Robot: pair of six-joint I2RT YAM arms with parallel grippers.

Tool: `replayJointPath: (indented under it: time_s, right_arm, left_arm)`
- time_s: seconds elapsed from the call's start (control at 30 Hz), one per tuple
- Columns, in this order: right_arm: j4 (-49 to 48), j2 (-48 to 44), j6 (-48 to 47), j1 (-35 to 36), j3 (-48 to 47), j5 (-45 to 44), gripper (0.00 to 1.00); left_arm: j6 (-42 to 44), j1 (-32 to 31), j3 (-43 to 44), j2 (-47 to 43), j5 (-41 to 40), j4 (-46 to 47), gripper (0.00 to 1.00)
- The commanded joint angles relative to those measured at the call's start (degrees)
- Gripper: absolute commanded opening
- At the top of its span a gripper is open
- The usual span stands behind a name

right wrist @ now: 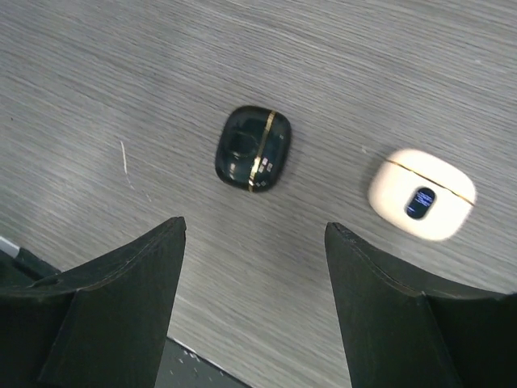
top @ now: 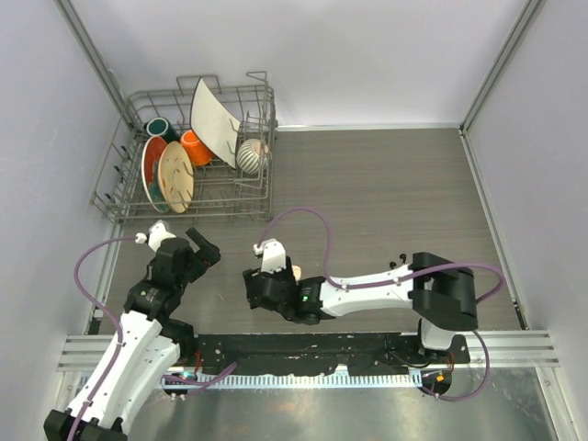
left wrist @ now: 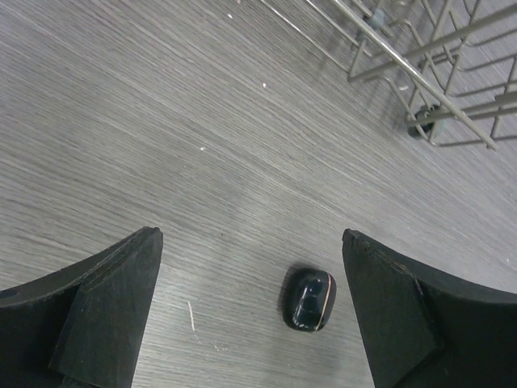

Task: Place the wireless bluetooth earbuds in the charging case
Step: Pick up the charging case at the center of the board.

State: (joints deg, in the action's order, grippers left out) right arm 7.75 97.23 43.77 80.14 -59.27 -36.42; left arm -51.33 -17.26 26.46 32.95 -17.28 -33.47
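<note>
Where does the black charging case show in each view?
Top external: not made out.
Left wrist: black charging case low, right of centre.
Right wrist: the case upper centre, left of the white case.
Shared landmark: the pale sliver left of it.

Left arm (top: pixel 129 354) and right arm (top: pixel 377 285), white shells over black joints, trail looping purple cables (top: pixel 308 210); pincer fingers (left wrist: pixel 97 315) are matte black wedges.

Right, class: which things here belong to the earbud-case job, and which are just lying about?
Job: black charging case, shut; cream-white charging case, shut; left claw, right claw, both open. Two small black earbuds visible by the right arm's elbow.
Lying about: wire dish rack, plates, orange cup, striped bowl.
</note>
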Motion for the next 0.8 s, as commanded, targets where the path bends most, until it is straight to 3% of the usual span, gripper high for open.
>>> replayJointPath:
  time_s: [0.0,0.33,0.57,0.77]
  right_arm:
    - [-2.31,5.06,0.09,-0.25,-6.55,-2.16,0.75]
    - [6.13,15.62,2.72,-0.25,-16.84,-4.18,0.74]
    - [7.19,17.99,2.29,-1.56,-17.38,-3.74,0.73]
    - [5.44,18.43,1.23,-3.76,-16.41,-0.93,0.65]
  left_arm:
    - [2.99,1.44,-0.62,-0.25,7.96,1.22,0.96]
    - [0.62,1.35,-0.71,-6.58,7.61,-1.42,0.96]
    - [0.00,1.44,-0.88,-7.55,8.05,-1.95,0.96]
    - [-0.17,1.44,-1.06,-7.55,8.40,-1.86,0.96]
